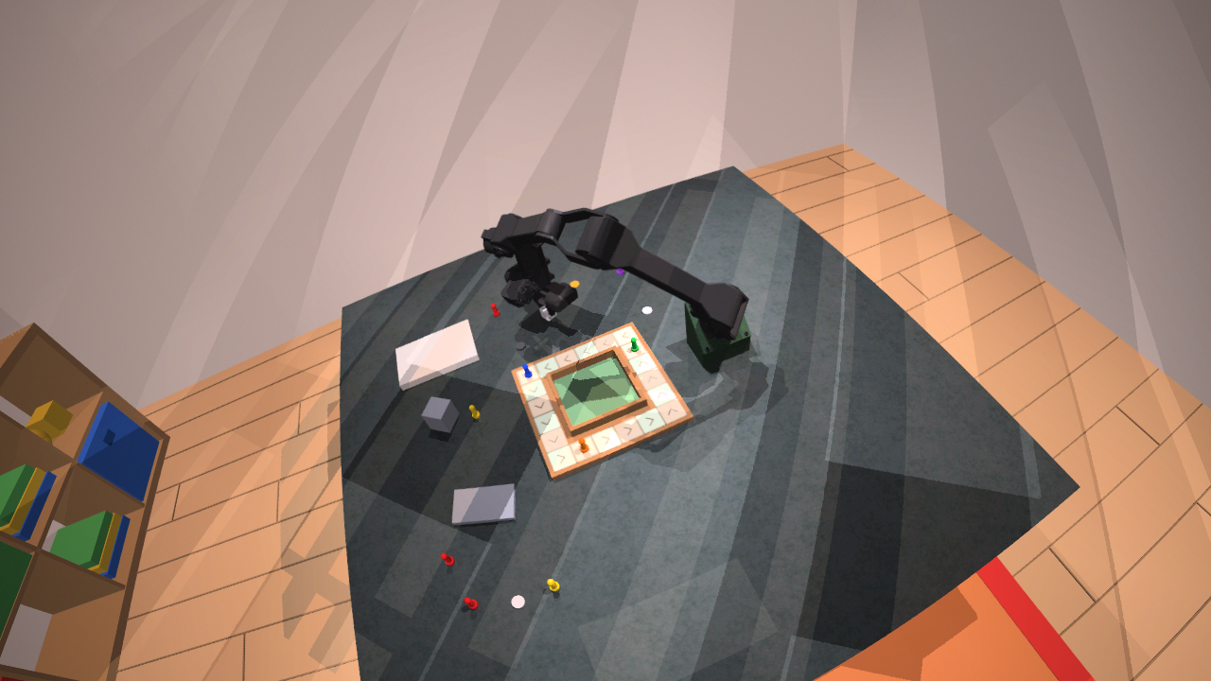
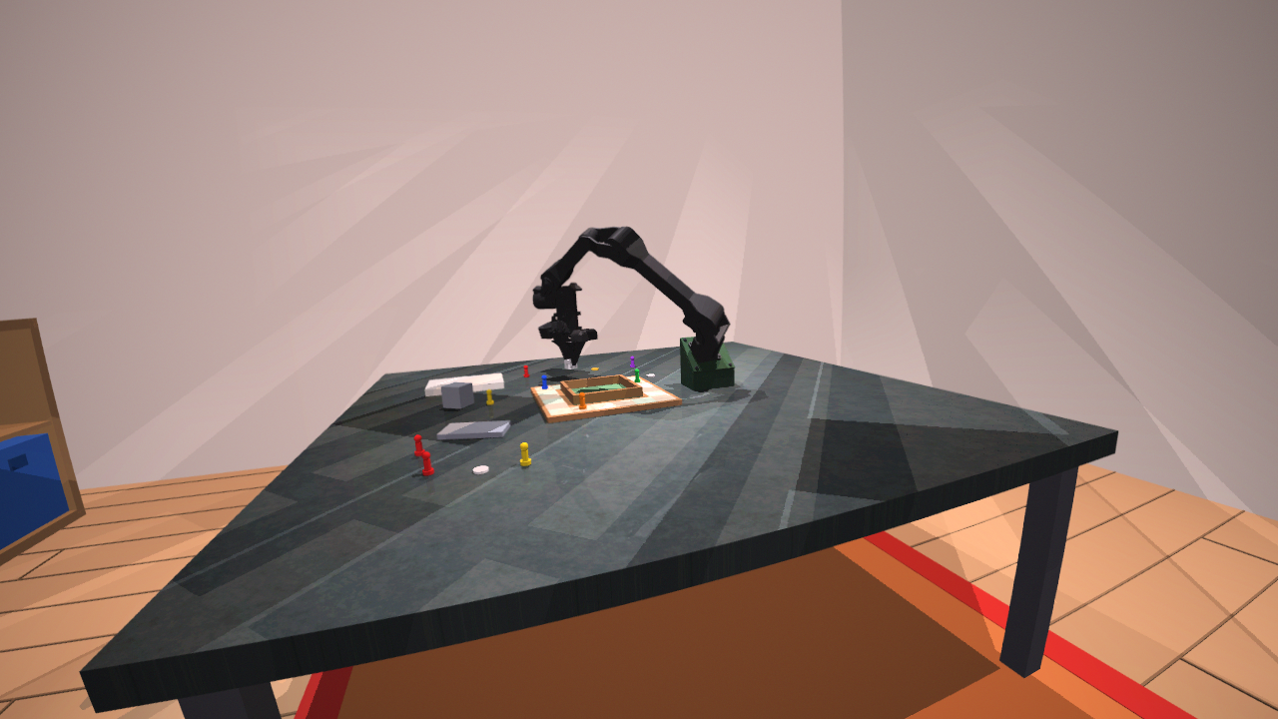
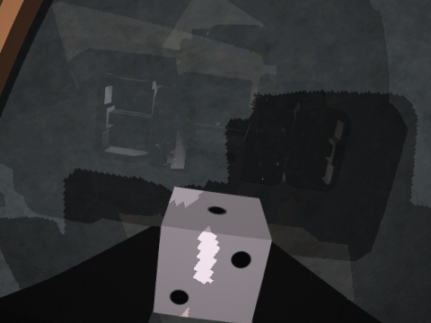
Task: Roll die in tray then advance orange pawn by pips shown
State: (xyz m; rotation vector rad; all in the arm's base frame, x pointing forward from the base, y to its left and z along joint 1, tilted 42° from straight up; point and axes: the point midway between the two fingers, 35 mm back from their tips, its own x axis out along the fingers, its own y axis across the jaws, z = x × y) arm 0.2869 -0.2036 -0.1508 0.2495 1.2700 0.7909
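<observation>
The white die (image 1: pixel 548 313) (image 2: pixel 569 363) (image 3: pixel 211 265) is between the fingers of my gripper (image 1: pixel 549 312) (image 2: pixel 570 362) (image 3: pixel 209 248), which is shut on it behind the board. In the wrist view one face shows two pips and another shows one. The orange pawn (image 1: pixel 583 445) (image 2: pixel 582 401) stands on the board's near side, one square from the near left corner. The tray (image 1: pixel 605 421) (image 2: pixel 605 393) with a green floor sits in the middle of the board (image 1: pixel 554 473) (image 2: pixel 607 411); no die is in it.
A blue pawn (image 1: pixel 526 371) (image 2: pixel 544 381) and a green pawn (image 1: pixel 633 345) (image 2: pixel 637 375) stand on the board. A grey cube (image 1: pixel 439 413) (image 2: pixel 457 394), a white block (image 1: pixel 436 353) and a yellow pawn (image 1: pixel 474 412) are left of it. A red pawn (image 1: pixel 495 310) stands behind.
</observation>
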